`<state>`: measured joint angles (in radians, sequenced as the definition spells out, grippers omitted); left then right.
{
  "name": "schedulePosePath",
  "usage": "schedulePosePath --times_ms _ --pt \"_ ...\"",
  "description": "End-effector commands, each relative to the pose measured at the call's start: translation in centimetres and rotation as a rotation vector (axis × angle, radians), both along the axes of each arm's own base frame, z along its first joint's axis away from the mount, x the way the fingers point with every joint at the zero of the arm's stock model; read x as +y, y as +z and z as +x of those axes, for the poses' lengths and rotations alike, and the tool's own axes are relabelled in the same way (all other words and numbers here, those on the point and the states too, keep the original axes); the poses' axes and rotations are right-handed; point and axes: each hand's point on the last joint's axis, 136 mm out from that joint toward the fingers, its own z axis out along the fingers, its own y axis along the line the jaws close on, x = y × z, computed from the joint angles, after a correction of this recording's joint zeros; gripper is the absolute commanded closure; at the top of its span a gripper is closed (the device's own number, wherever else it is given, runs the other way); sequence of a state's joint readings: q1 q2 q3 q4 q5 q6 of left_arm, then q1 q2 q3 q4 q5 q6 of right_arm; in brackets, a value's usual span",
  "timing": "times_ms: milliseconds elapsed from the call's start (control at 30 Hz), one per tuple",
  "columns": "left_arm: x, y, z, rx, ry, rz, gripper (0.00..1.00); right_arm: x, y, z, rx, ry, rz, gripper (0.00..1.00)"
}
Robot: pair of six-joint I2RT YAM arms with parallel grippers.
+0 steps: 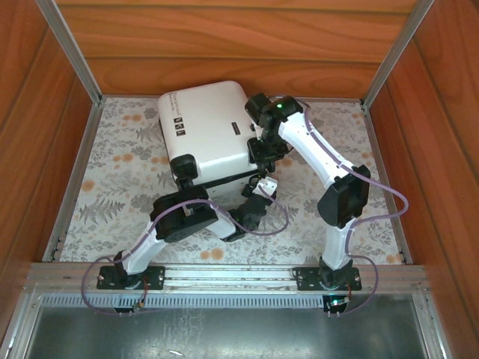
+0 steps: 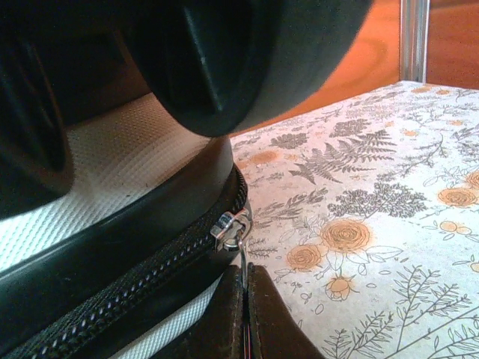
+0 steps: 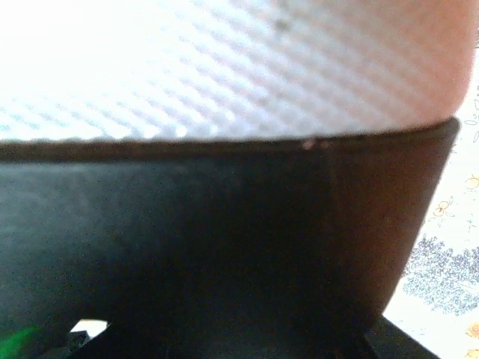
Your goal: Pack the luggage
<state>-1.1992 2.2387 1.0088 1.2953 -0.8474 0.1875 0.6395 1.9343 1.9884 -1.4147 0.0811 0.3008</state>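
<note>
Luggage: one white luggage, lid down, flat on the floral worktop, toward the back, left of centre.
Overhead: I see both arms meet at its near right corner, the left end effector low and the right end effector against the right side.
Left wrist: close up, my left end effector is pinched tight on the zip pull below the slider. A black bulk blocks the view above.
Right wrist: blurred white shell and a black band. I cannot tell how its jaws stand.
Count: one luggage, two arms.
</note>
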Motion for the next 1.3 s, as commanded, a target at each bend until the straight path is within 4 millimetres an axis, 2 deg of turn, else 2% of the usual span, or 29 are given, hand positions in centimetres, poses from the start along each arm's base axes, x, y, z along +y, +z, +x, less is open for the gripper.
schedulePosePath --times_ms 0,133,267,500,700,867,1000,1033,1067,1100,1133,1167,1233,1267 --pt "-4.2 -1.3 -3.2 -0.039 -0.231 0.081 1.00 9.9 4.4 -1.6 -0.015 0.113 0.381 1.00" --pt "-4.8 -1.3 -3.5 -0.055 -0.245 0.097 1.00 12.4 5.8 -2.5 0.006 0.107 0.488 1.00" --pt "-4.8 -1.0 -2.9 -0.077 -0.205 0.117 1.00 14.7 6.4 -4.2 0.011 0.098 0.546 1.00" --pt "-5.3 -1.6 -1.9 -0.071 -0.148 0.135 1.00 20.3 6.5 -7.8 0.055 0.083 0.641 1.00" --pt "-4.0 -2.6 -0.4 -0.061 -0.004 0.175 1.00 24.1 7.2 -10.2 0.074 0.065 0.710 1.00" --pt "-2.8 -3.6 1.3 -0.047 0.089 0.200 1.00 27.5 8.2 -13.1 0.101 0.053 0.789 1.00" --pt "-2.3 -3.8 1.5 -0.034 0.112 0.183 1.00 28.8 8.0 -14.4 0.109 0.063 0.790 1.00" --pt "-1.1 -3.7 2.8 -0.029 0.152 0.178 1.00 28.8 7.7 -14.4 0.106 0.059 0.782 0.99" --pt "-0.9 -3.3 2.8 -0.029 0.162 0.166 1.00 28.6 7.4 -14.2 0.096 0.055 0.770 0.91" --pt "-0.7 -3.1 2.8 -0.029 0.164 0.163 1.00 28.3 7.3 -14.1 0.083 0.054 0.759 0.77" --pt "-0.7 -2.8 2.8 -0.029 0.167 0.156 0.97 27.9 7.2 -13.8 0.061 0.056 0.745 0.64" --pt "-0.5 -2.4 2.8 -0.030 0.173 0.148 0.84 27.3 7.3 -13.5 0.025 0.066 0.723 0.53" --pt "-0.6 -2.1 2.6 -0.028 0.164 0.137 0.39 25.9 7.6 -12.6 -0.044 0.083 0.675 0.40" --pt "-0.7 -1.9 2.5 -0.028 0.159 0.134 0.28 25.2 8.0 -12.2 -0.080 0.101 0.652 0.36"
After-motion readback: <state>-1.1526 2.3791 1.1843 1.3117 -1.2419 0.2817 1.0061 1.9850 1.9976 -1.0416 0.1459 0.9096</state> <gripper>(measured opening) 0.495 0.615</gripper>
